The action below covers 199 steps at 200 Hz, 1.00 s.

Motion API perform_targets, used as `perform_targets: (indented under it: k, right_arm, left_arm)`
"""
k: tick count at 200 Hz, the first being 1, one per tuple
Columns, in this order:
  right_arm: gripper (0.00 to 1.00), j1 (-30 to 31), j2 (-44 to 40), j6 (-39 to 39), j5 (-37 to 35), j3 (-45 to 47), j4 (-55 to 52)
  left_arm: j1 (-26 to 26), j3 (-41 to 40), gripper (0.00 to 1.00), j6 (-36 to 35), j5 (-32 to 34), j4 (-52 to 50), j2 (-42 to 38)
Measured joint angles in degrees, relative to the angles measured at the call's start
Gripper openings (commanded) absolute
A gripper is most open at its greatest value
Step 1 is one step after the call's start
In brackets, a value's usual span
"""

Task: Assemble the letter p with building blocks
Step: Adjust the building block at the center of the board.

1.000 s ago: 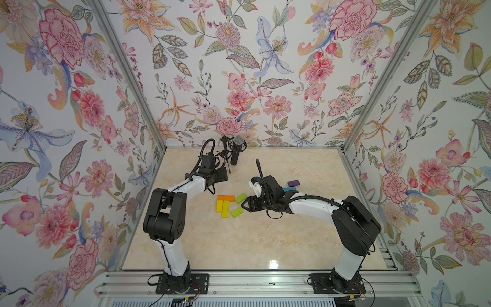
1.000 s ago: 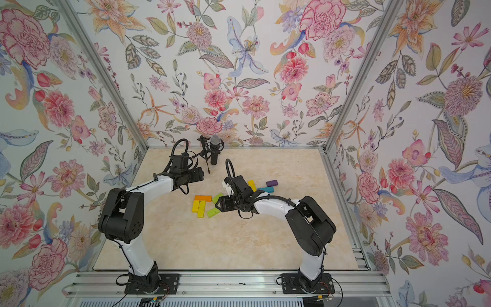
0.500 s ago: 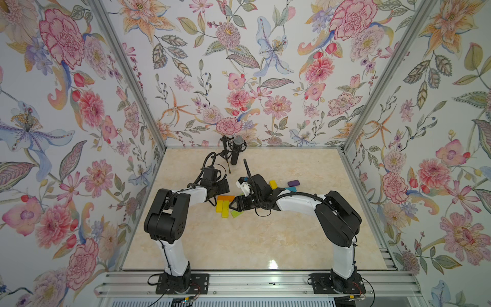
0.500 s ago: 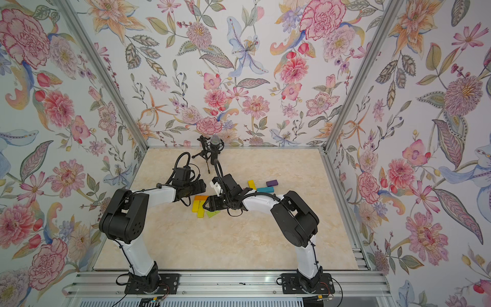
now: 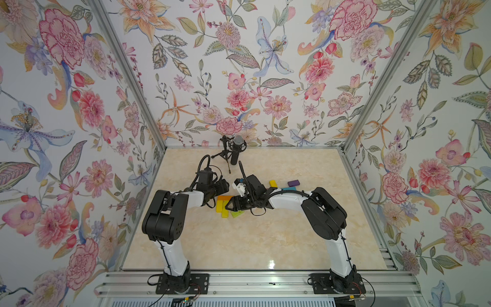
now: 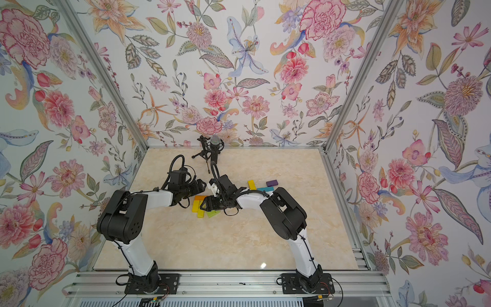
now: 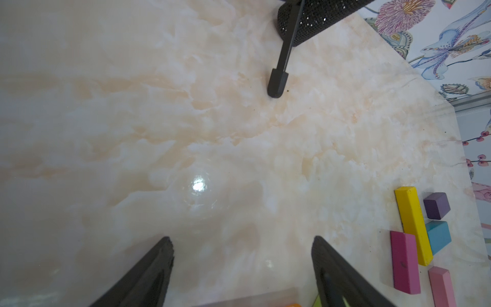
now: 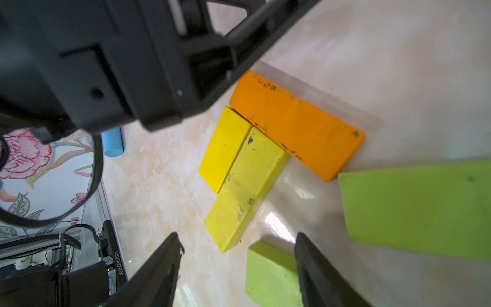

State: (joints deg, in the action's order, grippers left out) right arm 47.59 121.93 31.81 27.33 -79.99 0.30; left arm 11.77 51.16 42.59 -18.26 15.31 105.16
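An orange block (image 8: 297, 125) lies flat with a short yellow block (image 8: 225, 148) and a long yellow block (image 8: 244, 191) butted against its side; in both top views they sit mid-table (image 5: 224, 198) (image 6: 199, 197). A large lime green block (image 8: 417, 210) lies beside the orange one's end. My right gripper (image 8: 237, 239) (image 5: 231, 204) is open low over this cluster, and a small lime green block (image 8: 271, 276) rests on the table below its fingers, partly hidden under one of them. My left gripper (image 7: 241, 242) (image 5: 223, 186) is open over bare table just behind the cluster.
Loose yellow (image 7: 413, 226), purple (image 7: 435, 206), teal (image 7: 438, 236), magenta (image 7: 405, 261) and pink (image 7: 441, 287) blocks lie to the right behind the right forearm. A black microphone on a tripod (image 5: 235, 148) stands at the back wall. The two gripper heads are very close together.
The right gripper has slid left over the block cluster. The left gripper has come a little forward and down to just behind the orange block. Both stay open.
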Motion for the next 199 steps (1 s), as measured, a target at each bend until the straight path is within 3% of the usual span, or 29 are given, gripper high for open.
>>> perform_targets:
  k: [95,199]
  right_arm:
    - [0.69,-1.4,3.5,2.1,0.6,-4.4,0.0]
    - [0.69,-4.3,6.7,3.0,1.0,-7.7,0.5]
  left_arm:
    - [-0.5,-1.6,0.83,0.8,-2.1,1.3,-0.7]
    - [-1.5,-8.9,0.84,5.6,-5.5,4.2,-7.0]
